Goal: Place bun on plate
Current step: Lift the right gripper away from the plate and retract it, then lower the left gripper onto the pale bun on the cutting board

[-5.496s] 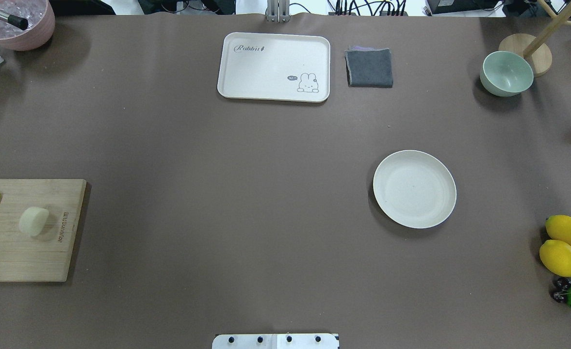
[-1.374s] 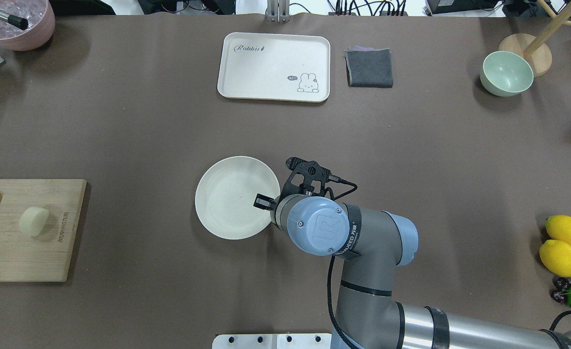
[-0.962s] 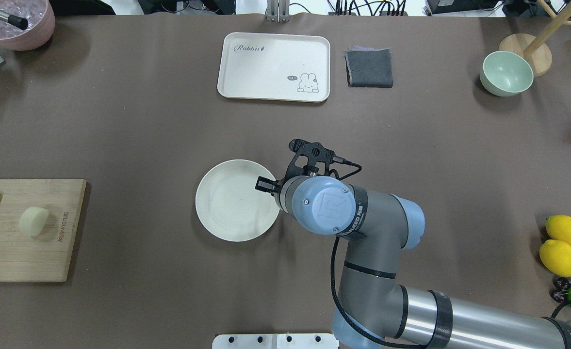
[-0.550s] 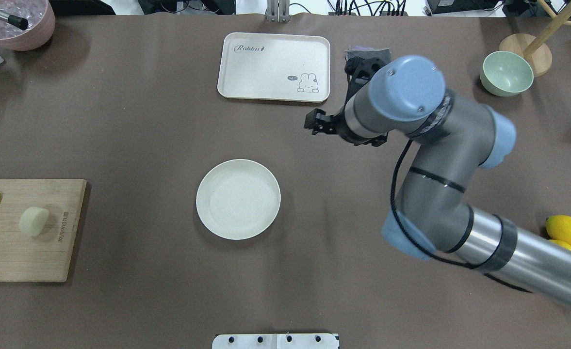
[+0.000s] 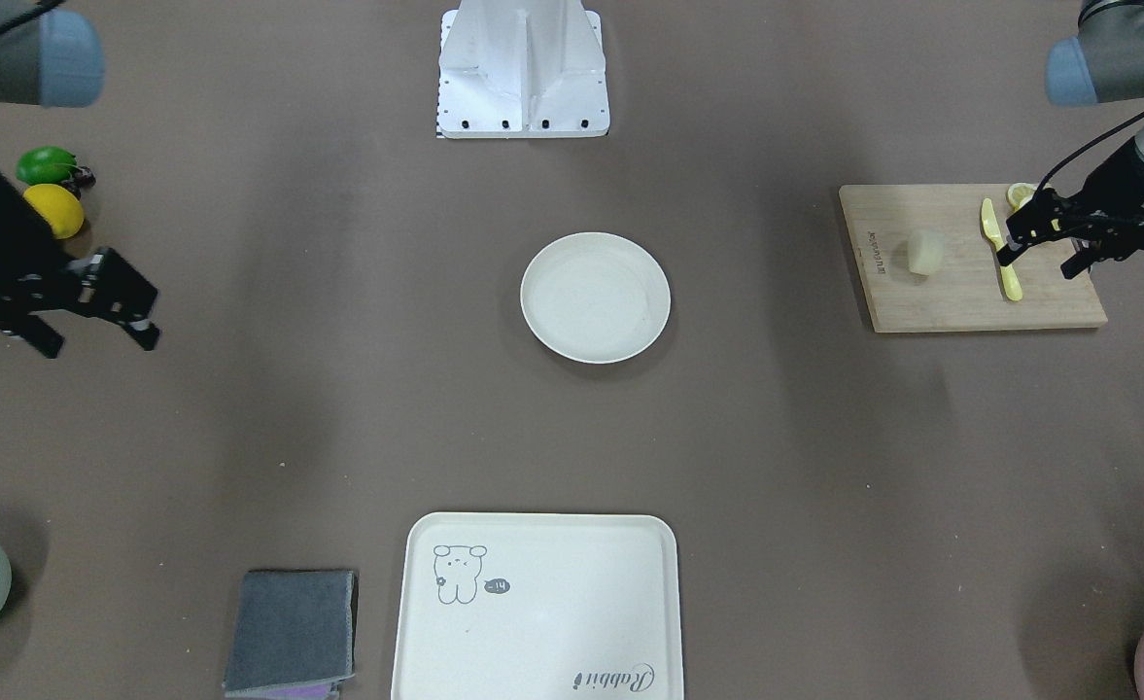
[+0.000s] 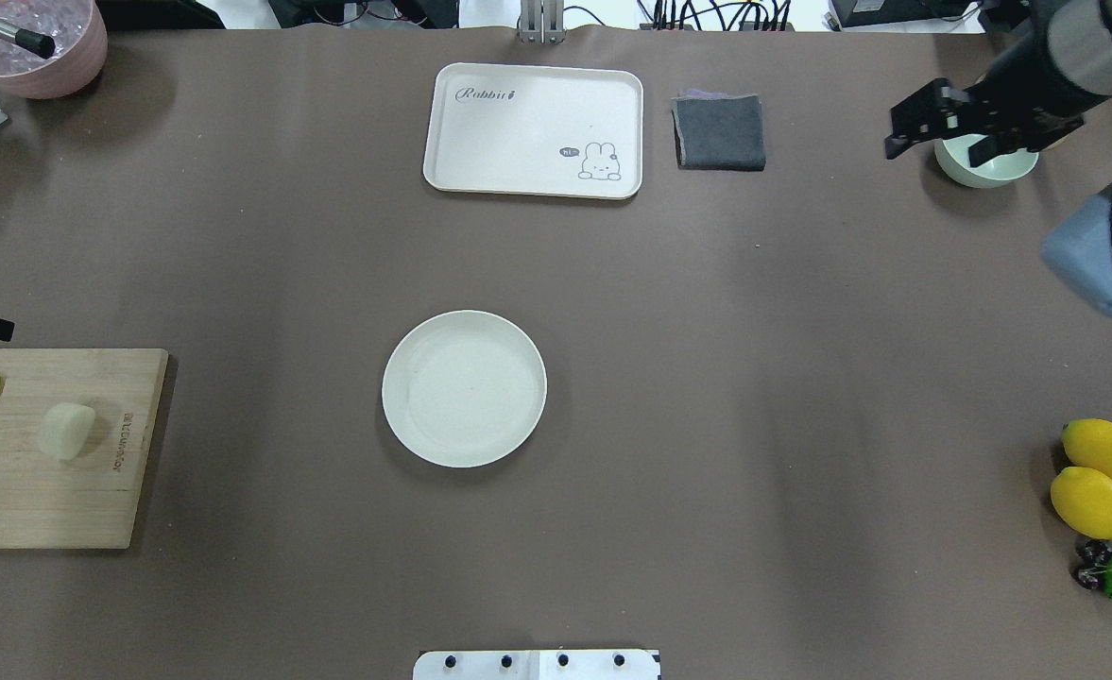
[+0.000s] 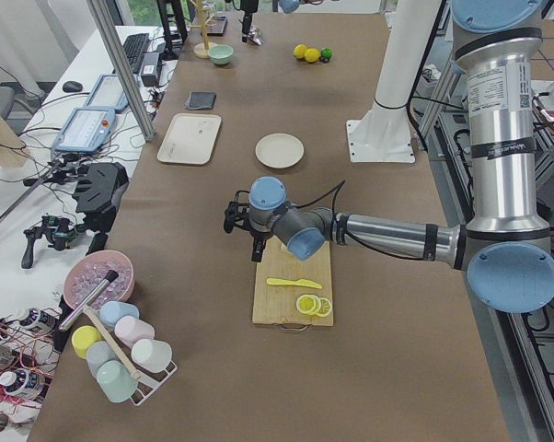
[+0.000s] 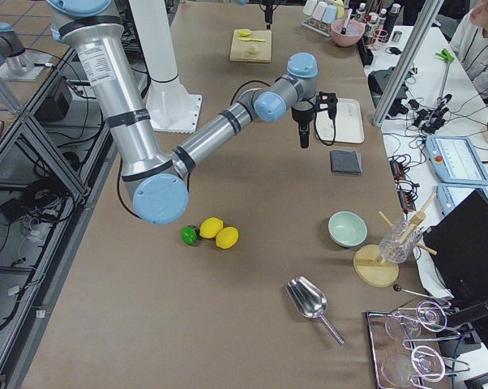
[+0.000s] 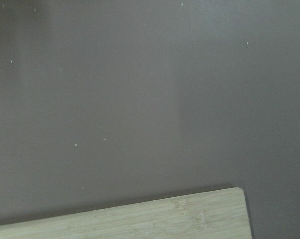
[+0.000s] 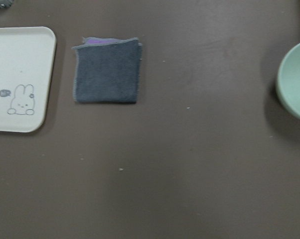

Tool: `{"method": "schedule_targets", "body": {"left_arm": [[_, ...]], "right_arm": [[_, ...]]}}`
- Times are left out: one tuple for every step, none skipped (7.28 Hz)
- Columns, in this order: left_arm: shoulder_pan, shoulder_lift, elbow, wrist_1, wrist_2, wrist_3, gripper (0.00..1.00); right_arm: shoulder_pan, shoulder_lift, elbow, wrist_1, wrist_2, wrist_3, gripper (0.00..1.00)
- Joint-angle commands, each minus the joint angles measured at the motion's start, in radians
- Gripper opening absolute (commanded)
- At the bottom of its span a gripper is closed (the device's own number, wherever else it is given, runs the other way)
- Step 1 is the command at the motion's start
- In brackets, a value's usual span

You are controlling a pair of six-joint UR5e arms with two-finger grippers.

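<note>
Jaws of the left gripper (image 5: 1036, 259) stood apart, empty, above the board's (image 5: 960, 306) outer end by the knife (image 5: 991, 228). The bun (image 5: 925, 252) sat on that board just inward of the gripper, on its plate side. The plate (image 5: 595, 297) lay farther in. The right gripper (image 5: 97, 340), also open and empty, hung well beyond the plate, so the left one was nearer.
</note>
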Motion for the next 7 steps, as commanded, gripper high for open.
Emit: {"method": "schedule_targets", "body": {"left_arm": [[0.157,0.021,0.0,-0.127,0.105,-0.168,0.96],[0.24,0.014,0.002,-0.135,0.187,-0.213,0.96],[0.282,0.014,0.0,-0.135,0.216,-0.216,0.96],[0.305,0.017,0.005,-0.134,0.233,-0.21,0.96],[0.317,0.024,0.007,-0.134,0.246,-0.195,0.91],[0.328,0.026,0.007,-0.132,0.247,-0.189,0.83],[0.343,0.026,0.008,-0.131,0.247,-0.171,0.67]], "right_arm": [[0.155,-0.17,0.009,0.003,0.075,-0.282,1.0],[0.204,-0.236,0.007,0.001,0.079,-0.393,1.0],[0.247,-0.282,0.006,0.001,0.085,-0.467,1.0],[0.272,-0.302,0.009,0.001,0.095,-0.486,1.0],[0.274,-0.302,0.009,0.001,0.095,-0.486,1.0],[0.274,-0.302,0.009,0.001,0.096,-0.486,1.0],[0.274,-0.302,0.009,0.001,0.096,-0.486,1.0]]}}
